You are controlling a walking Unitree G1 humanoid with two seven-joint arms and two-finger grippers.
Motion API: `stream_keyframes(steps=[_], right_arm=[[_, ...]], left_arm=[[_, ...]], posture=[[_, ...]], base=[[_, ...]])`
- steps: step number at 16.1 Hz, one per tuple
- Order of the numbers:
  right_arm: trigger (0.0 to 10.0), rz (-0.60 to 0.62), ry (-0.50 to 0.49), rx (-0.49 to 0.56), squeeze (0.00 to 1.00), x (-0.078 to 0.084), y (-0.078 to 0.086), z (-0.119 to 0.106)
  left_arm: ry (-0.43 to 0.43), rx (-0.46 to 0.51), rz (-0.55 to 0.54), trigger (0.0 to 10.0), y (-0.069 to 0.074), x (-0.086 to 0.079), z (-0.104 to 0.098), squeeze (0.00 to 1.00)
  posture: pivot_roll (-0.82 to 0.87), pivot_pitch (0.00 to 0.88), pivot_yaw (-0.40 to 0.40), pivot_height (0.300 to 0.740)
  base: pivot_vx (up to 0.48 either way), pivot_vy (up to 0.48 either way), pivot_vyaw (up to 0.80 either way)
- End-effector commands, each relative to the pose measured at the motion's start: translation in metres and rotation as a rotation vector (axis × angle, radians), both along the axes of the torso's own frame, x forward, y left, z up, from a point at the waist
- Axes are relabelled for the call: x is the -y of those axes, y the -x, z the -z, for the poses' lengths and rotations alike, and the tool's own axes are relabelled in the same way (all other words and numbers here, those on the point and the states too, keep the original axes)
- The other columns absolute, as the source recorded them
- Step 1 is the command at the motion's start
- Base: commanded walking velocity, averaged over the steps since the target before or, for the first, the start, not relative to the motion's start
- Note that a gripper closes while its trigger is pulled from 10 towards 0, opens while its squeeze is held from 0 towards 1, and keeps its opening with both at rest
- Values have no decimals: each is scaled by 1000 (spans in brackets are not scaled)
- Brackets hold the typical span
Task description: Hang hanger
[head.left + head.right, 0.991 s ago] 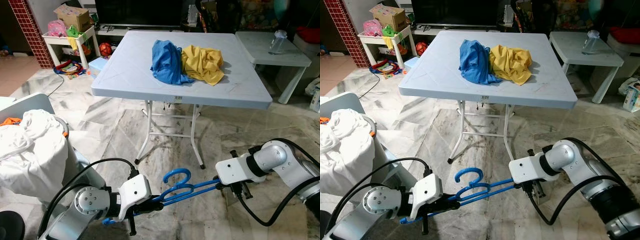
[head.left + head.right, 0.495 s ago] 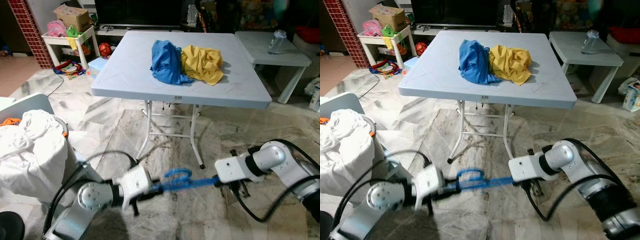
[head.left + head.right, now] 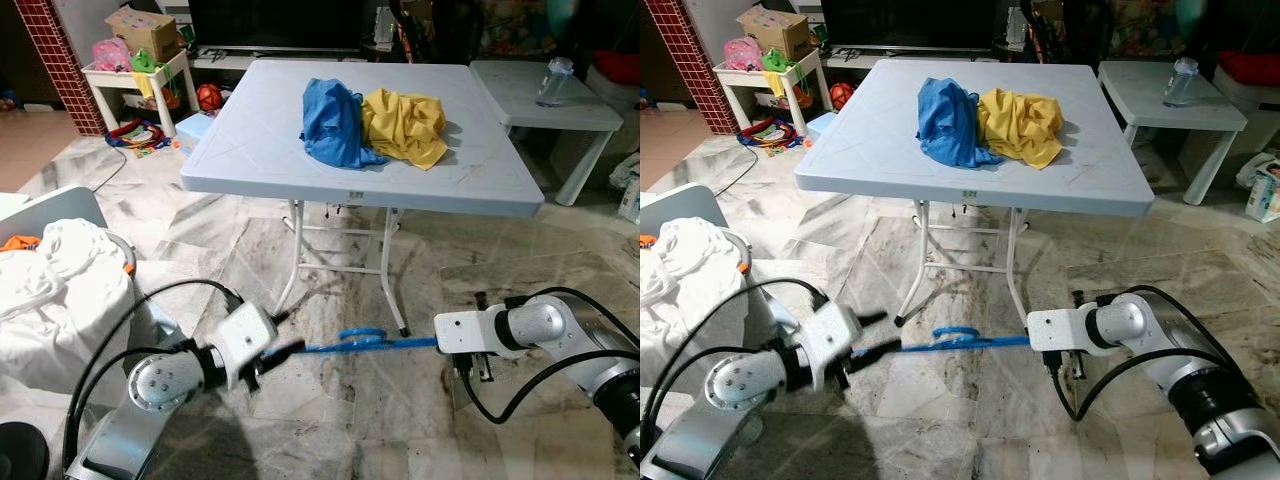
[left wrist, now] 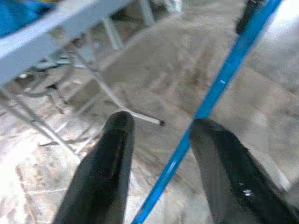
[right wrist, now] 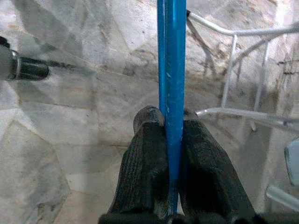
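The blue hanger (image 5: pixel 172 93) is pinched tight by the right hand (image 5: pixel 172 140); the left hand (image 4: pixel 159 140) is spread, hanger loose between. The worktop (image 3: pixel 260 150) is seen at upper centre.

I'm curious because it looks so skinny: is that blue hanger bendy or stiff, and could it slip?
The blue hanger probably stays stiff: it runs straight between both hands. It looks thin and plastic, so likely light. The right hand pinches it tightly, but the left hand is open around it, so that end could slip or swing.
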State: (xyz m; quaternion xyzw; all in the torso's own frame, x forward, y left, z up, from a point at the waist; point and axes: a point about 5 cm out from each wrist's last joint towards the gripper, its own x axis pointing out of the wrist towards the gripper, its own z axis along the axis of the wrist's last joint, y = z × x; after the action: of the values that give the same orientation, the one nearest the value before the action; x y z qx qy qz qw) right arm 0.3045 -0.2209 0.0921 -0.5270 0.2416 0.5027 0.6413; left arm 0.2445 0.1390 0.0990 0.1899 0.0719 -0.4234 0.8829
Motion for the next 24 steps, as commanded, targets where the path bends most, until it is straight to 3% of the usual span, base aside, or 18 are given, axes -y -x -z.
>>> stream_keyframes(steps=[1, 3, 4, 5, 6, 9, 10, 11, 13, 14, 15, 16, 17, 20, 24], right_arm=[[0, 69, -52, 65, 0, 1, -9, -4], [0, 186, -161, 66, 0, 1, -13, -1], [0, 303, -225, 77, 0, 6, -15, 2], [0, 339, -237, 87, 0, 8, -15, 3], [0, 487, -346, 98, 0, 14, -16, 7], [0, 741, -558, 124, 0, 16, -7, 18], [0, 767, -581, 136, 0, 16, -5, 19], [0, 904, -688, 182, 0, 15, 3, 21], [0, 997, -776, 257, 0, 12, 10, 14], [0, 1048, -805, 297, 0, 13, 14, 11], [1020, 1098, -846, 333, 0, 13, 19, 8], [4549, 1120, -869, 344, 0, 11, 22, 7], [10000, 1117, -893, 363, 0, 8, 26, 4], [10000, 1239, -913, 382, 0, 3, 36, 5], [10000, 1269, -921, 372, 0, -7, 37, 6]], left_arm=[[33, 32, -79, 10000, 2, -2, -3, 1000], [87, 83, -227, 10000, 1, -5, -5, 1000], [133, 99, -359, 10000, 2, -7, -4, 1000], [158, 97, -400, 10000, 2, -7, -4, 1000], [182, 133, -517, 10000, 3, -8, -4, 1000], [231, 157, -707, 10000, 3, -16, -4, 1000], [240, 156, -731, 10000, 2, -18, -4, 1000], [260, 140, -805, 10000, -1, -23, -3, 1000], [304, 119, -820, 10000, -2, -23, -4, 1000], [314, 113, -822, 10000, -3, -22, -3, 0], [330, 78, -833, 10000, -6, -20, -1, 0], [340, 47, -833, 10000, -8, -18, 1, 0], [337, 65, -820, 10000, -12, -14, -2, 0], [407, 52, -798, 10000, -22, -7, -10, 0], [453, 16, -768, 10000, -28, -2, -13, 0]], posture=[[20, 28, -8, 740], [20, 28, -8, 740], [22, 29, -17, 740], [23, 29, -19, 740], [27, 29, -29, 740], [26, 27, -41, 740], [25, 27, -43, 740], [20, 29, -43, 740], [2, 38, -36, 740], [-8, 40, -32, 740], [-17, 40, -30, 740], [-30, 39, -25, 740], [-35, 41, -23, 740], [-45, 40, -13, 740], [-43, 42, -2, 740]], base=[[0, 0, 0], [0, 0, 0], [0, 0, 0], [0, 0, 0], [0, 0, 0], [0, 0, 0], [0, 0, 0], [0, 0, 0], [0, 0, 0], [0, 0, 0], [0, 0, 0], [0, 0, 0], [0, 0, 0], [0, 0, 0], [0, 0, -505]])
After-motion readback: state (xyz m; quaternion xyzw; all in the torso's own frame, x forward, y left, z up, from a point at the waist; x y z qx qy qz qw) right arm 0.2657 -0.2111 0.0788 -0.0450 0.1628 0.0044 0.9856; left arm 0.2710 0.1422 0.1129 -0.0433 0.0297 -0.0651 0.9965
